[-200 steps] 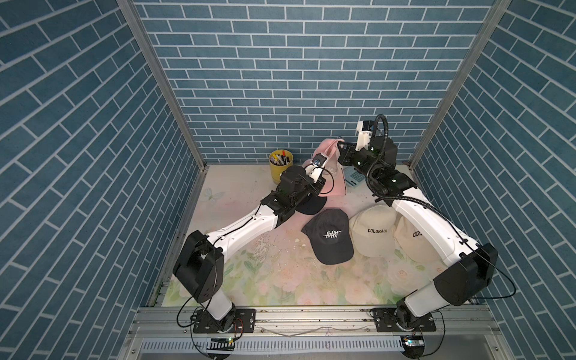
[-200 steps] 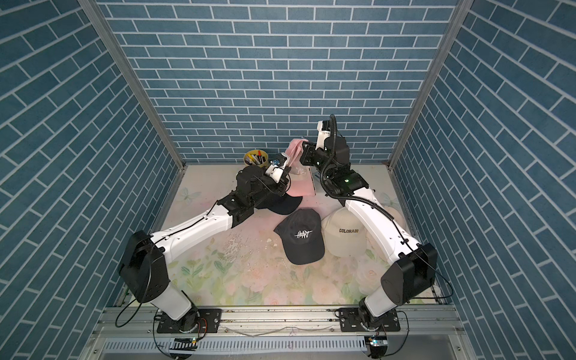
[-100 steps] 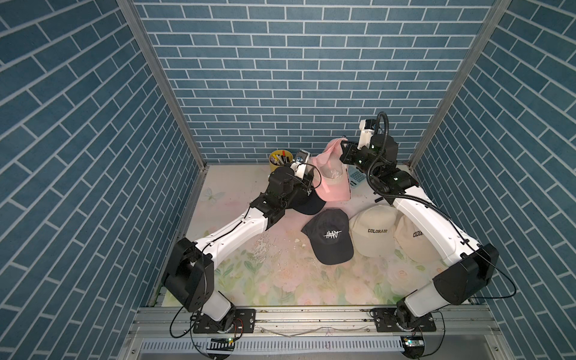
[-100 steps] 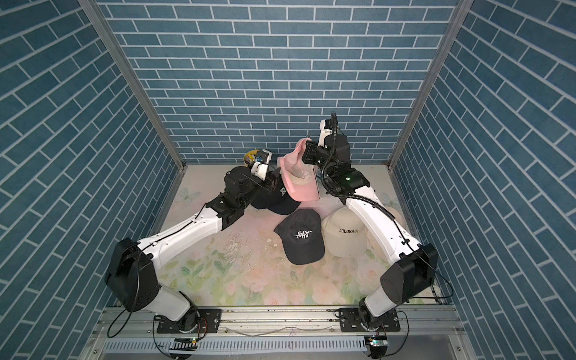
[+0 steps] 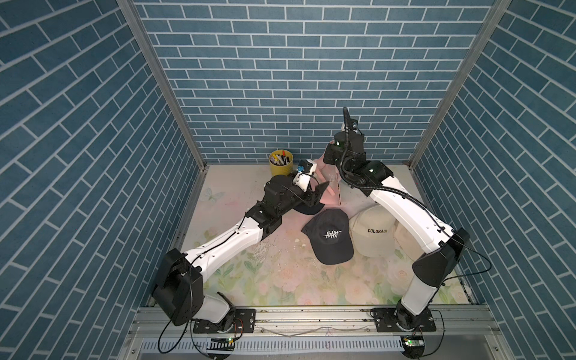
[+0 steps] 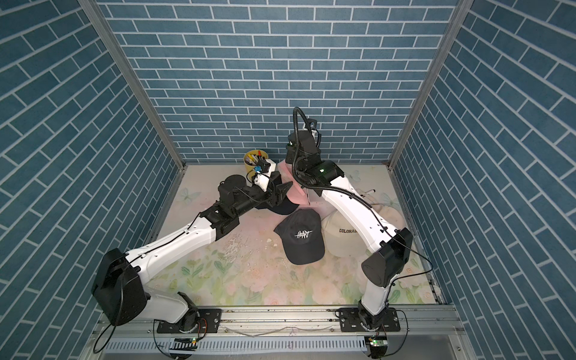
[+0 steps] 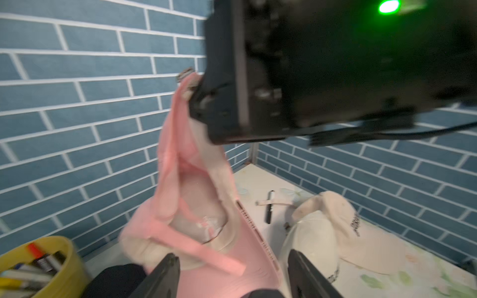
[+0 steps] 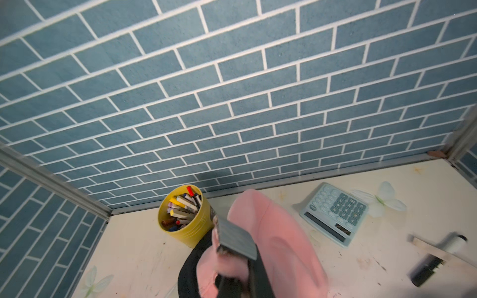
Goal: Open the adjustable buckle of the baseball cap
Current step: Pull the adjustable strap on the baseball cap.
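Observation:
A pink baseball cap (image 5: 331,187) (image 6: 296,194) hangs at the back of the table from my right gripper (image 5: 328,159) (image 8: 232,255). That gripper is shut on the cap's back band (image 7: 180,103), where a blurred metal buckle (image 7: 184,74) shows right beside its fingers. The cap's loose pink strap (image 7: 206,251) dangles free, its end just ahead of my left gripper (image 7: 233,273) (image 5: 318,187). The left gripper is open, a finger (image 7: 167,273) on each side of the cap's brim, touching nothing.
A yellow cup of pens (image 5: 280,162) stands at the back wall. A black HEART cap (image 5: 330,237), a cream COLORADO cap (image 5: 374,232) and another dark cap (image 5: 307,209) lie mid-table. A calculator (image 8: 333,211) and a marker (image 8: 436,260) lie near the back right corner.
My left gripper has opened and let go of the pink strap, which now hangs loose. The right arm, still gripping, kept the cap held up and turned its wrist up toward the back wall.

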You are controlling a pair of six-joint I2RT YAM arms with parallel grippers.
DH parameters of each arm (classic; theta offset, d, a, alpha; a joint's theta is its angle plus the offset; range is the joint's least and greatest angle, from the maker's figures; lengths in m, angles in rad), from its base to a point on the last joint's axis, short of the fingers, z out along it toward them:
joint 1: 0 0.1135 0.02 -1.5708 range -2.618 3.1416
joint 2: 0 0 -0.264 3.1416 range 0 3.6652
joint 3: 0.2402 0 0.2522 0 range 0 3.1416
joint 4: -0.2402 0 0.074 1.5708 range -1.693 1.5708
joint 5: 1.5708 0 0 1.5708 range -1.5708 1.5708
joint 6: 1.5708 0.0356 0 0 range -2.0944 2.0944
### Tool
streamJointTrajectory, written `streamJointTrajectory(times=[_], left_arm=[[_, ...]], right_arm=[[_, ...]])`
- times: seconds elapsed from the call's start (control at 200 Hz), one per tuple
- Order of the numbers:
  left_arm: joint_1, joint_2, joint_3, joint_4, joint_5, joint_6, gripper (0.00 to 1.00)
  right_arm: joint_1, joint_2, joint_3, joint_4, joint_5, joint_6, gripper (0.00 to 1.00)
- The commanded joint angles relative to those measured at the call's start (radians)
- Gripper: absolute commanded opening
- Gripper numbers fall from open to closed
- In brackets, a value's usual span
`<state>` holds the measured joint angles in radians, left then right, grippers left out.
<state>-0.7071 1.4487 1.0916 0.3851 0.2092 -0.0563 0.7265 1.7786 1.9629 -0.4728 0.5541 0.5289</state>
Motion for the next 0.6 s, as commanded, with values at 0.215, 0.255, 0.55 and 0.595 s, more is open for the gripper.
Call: streamJointTrajectory(times=[0.215,0.255,0.55,0.595], left_arm=[[-0.039,0.021,-0.174,0.206,0.002,-0.178,0.73],[-0.052,0.025,-0.186,0.221,-0.028,-0.178,0.73],[-0.113,0.102,-0.2,0.314,-0.298,-0.157,0.75],[-0.112,0.12,-0.193,0.329,-0.309,-0.157,0.75]], right_arm=[[0.076,0.088,0.196,-0.185,0.272,0.129,0.0],[0.084,0.094,0.212,-0.196,0.285,0.144,0.0],[0.136,0.198,0.413,-0.344,0.376,0.201,0.0],[0.142,0.197,0.414,-0.342,0.384,0.2,0.0]])
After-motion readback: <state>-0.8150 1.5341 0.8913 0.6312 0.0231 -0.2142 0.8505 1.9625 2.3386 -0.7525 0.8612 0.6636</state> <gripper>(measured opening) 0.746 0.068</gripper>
